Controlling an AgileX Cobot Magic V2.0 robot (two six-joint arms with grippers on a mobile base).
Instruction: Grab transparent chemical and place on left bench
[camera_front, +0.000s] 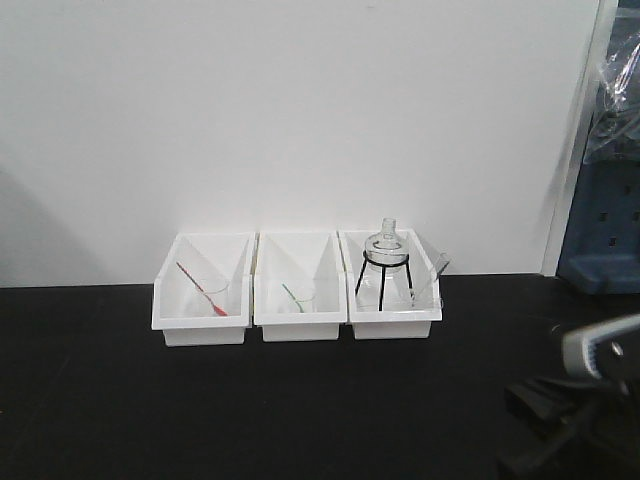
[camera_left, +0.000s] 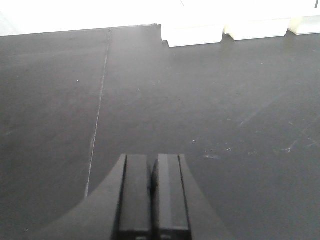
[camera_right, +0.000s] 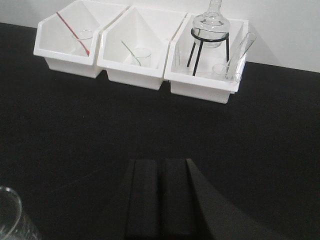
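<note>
A plain white wall (camera_front: 300, 110) backs the left bench (camera_front: 250, 400), a long matte black countertop whose surface shows faint scuffs and a thin seam in the left wrist view. Three white plastic bins stand side by side against the wall, each with a sloped, cut-away side. The right bin (camera_right: 202, 85) holds a round glass flask (camera_right: 211, 22) seated on a black wire tripod (camera_right: 207, 47), and beside it the transparent chemical (camera_right: 239, 55), a slim clear pipette leaning tilted in a small clear beaker against the bin's right wall. The middle bin (camera_right: 132, 70) holds a green-tipped pipette (camera_right: 130, 51) leaning in a beaker; the left bin (camera_right: 67, 57) a red-tipped pipette (camera_right: 74, 34) likewise. Only the right wrist view shows a clear glass rim (camera_right: 10, 212) at its lower left corner. The left gripper (camera_left: 152, 200) has its flat black pads pressed together over bare bench; the right gripper (camera_right: 159, 200) is likewise closed on nothing, well short of the bins.
</note>
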